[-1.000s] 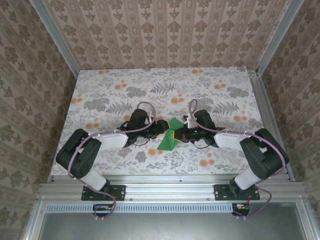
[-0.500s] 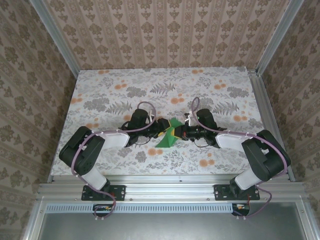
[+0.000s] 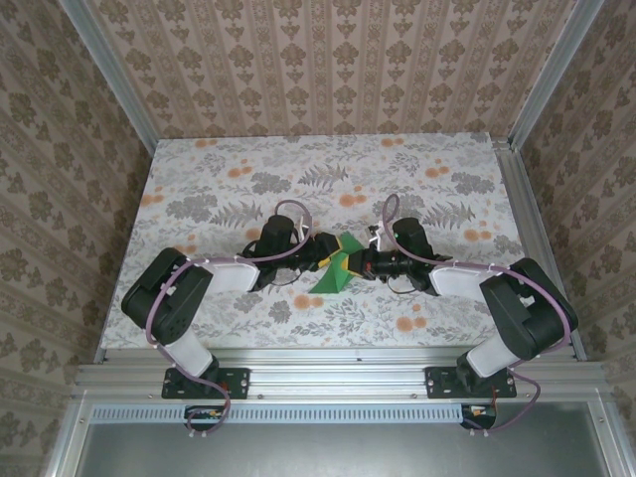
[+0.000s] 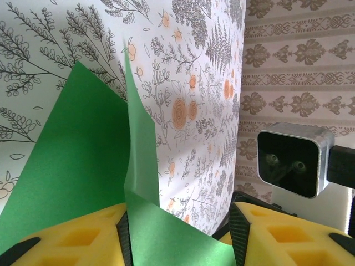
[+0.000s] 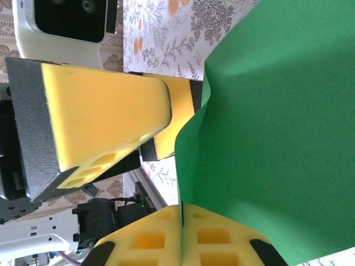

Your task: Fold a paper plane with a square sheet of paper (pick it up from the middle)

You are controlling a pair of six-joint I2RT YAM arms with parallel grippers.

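Note:
The green sheet of paper (image 3: pixel 333 280), partly folded to a point, is held up off the table (image 3: pixel 229 179) between my two grippers at mid-table. My right gripper (image 3: pixel 356 263) is shut, and in the right wrist view its yellow pads (image 5: pixel 222 238) press together on one edge of the paper (image 5: pixel 277 138), the right gripper (image 5: pixel 182 213) pinching it at the seam. My left gripper (image 3: pixel 326 254) faces it from the left. In the left wrist view the left gripper (image 4: pixel 180 235) stands open, jaws well apart, with a raised flap of the paper (image 4: pixel 72 155) between them.
The floral tabletop (image 4: pixel 188 83) lies under the paper. Patterned walls and aluminium rails (image 3: pixel 527 229) close in the table on three sides. The right wrist camera (image 4: pixel 291 163) sits close in front of the left gripper, and a left finger (image 5: pixel 100 111) crowds the right wrist view.
The left arm has edged right toward the paper and its jaws have narrowed around the flap. The right gripper keeps its pinch and the paper has tilted slightly.

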